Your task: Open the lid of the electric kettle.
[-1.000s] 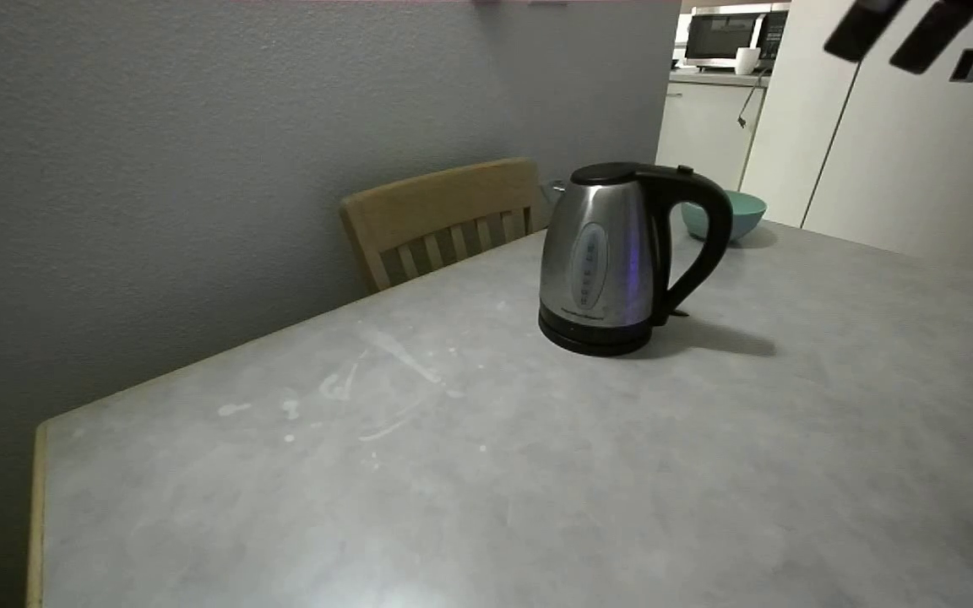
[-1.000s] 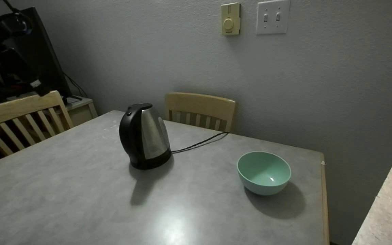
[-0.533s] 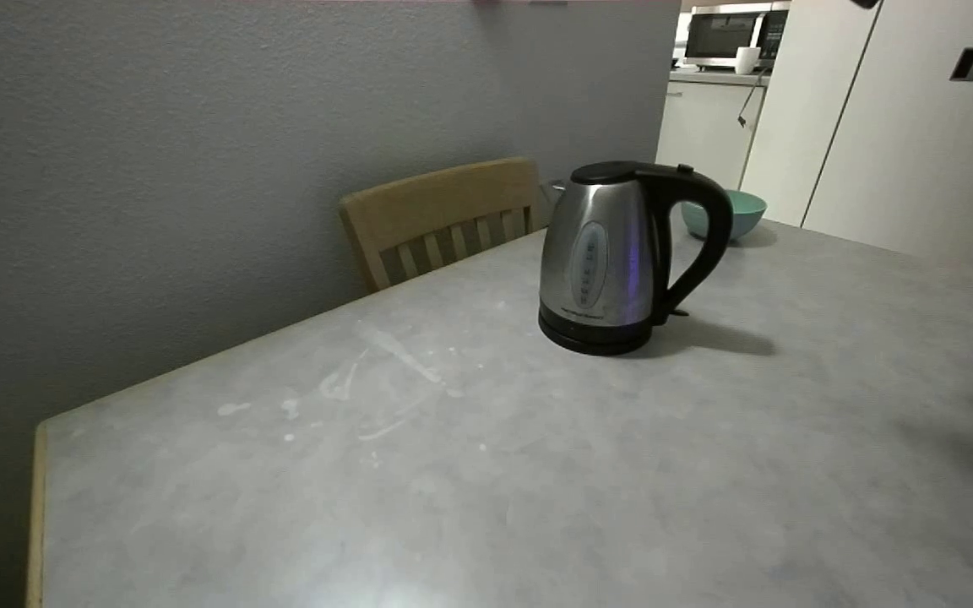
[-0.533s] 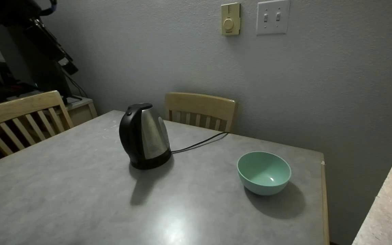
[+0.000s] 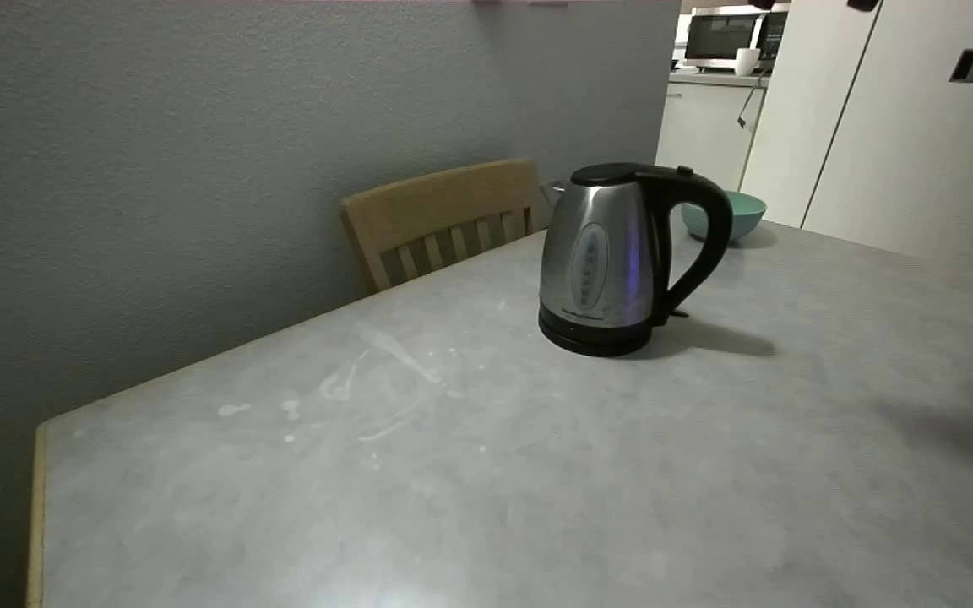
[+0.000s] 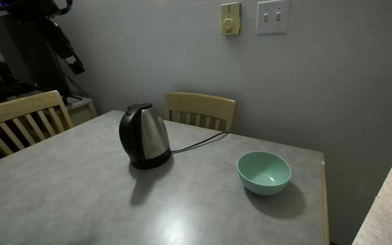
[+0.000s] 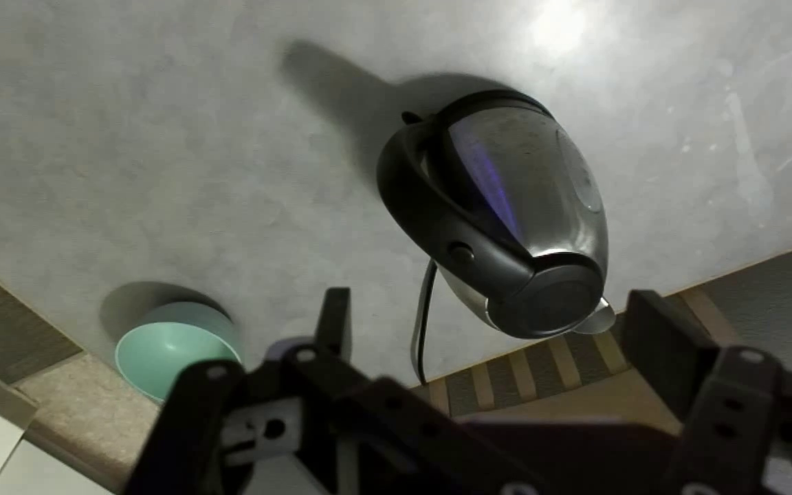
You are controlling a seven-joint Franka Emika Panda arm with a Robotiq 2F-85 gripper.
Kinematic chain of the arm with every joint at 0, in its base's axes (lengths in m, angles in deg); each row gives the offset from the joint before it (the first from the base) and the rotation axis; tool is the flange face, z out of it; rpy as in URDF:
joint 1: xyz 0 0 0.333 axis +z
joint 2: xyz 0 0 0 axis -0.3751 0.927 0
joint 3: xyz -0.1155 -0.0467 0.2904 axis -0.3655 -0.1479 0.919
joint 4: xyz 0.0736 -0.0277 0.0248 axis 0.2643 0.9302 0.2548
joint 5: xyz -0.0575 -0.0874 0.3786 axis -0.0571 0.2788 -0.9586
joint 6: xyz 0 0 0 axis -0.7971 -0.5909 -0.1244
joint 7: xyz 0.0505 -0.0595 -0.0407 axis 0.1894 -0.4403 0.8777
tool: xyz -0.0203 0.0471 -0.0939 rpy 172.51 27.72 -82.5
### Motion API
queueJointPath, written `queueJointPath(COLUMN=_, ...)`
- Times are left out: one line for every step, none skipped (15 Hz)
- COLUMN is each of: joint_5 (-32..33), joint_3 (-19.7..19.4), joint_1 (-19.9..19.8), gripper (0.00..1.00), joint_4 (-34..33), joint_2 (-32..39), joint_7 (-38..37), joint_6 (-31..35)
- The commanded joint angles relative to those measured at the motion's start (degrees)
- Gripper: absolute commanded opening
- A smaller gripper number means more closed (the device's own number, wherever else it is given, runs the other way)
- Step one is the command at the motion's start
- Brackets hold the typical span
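- Beyond the gap of my gripper (image 7: 491,295) and below it, the stainless-steel electric kettle (image 7: 540,185) stands upright on the gray tabletop (image 7: 217,172), apart from my fingers (image 7: 334,320).
- I hold those fingers spread wide, the kettle's upper part showing between them in the wrist view.
- Framed by that same gap, the round black lid (image 7: 551,299) sits closed on the kettle's top.
- Away from my fingertips, the black loop handle (image 7: 430,216) curves toward the wrist view's upper left; the spout (image 7: 598,320) shows near the finger on that view's right.
- Between my fingers, closer to the one on that view's left, the black power cord (image 7: 423,323) runs over the tabletop.
- Outside that finger stands a mint-green bowl (image 7: 166,350).
- Past the table's edge, a slatted wooden chair (image 7: 564,364) shows between my fingers.
- In an exterior view, I slant downward, well apart from the kettle.
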Motion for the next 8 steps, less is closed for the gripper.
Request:
queueJointPath(joint_5=0.52, joint_3=-1.26, joint_1=1.19, gripper=1.0, joint_4=-0.7, joint_2=0.4, joint_7=-0.57, joint_6=-0.97)
queueJointPath(joint_5=-0.4, joint_3=-1.57, joint_1=1.45, gripper=1.0, joint_4=-2.06, joint_2=0.99, joint_7=-0.16, joint_6=-3.41)
queueJointPath(joint_5=-0.09, joint_3=-1.59, joint_1=1.38, gripper=1.0, joint_4=-3.64, joint_2=1.8, joint_7=-0.14, joint_6=-6.32)
queueJointPath(joint_5=-0.76, joint_3=-2.1, joint_1=1.59, gripper=1.0, joint_4=-5.47, joint_2=3.09, joint_7=1.08, joint_6=-8.17)
queueJointPath(joint_5=-1.89, joint_3=-2.75, joint_1=1.83, gripper=0.94, joint_4=-7.27, joint_2=4.32, joint_7=2.26, joint_6=-9.67)
queueJointPath(joint_5=-3.14, joint_3=-3.29, joint_1=2.09, gripper=0.73, joint_4=-8.84, joint_2=5.25, joint_7=2.85, joint_6=-11.05)
queueJointPath(joint_5=-4.05, joint_3=-3.79, joint_1=2.16, gripper=0.69, joint_4=-10.22, joint_2=6.45, joint_7=2.95, joint_6=-10.98)
queueJointPath(joint_5=-5.26, joint_3=-4.28, joint_1=2.35, gripper=0.67, joint_4=-11.5, joint_2=7.77, joint_7=3.23, joint_6=-10.85)
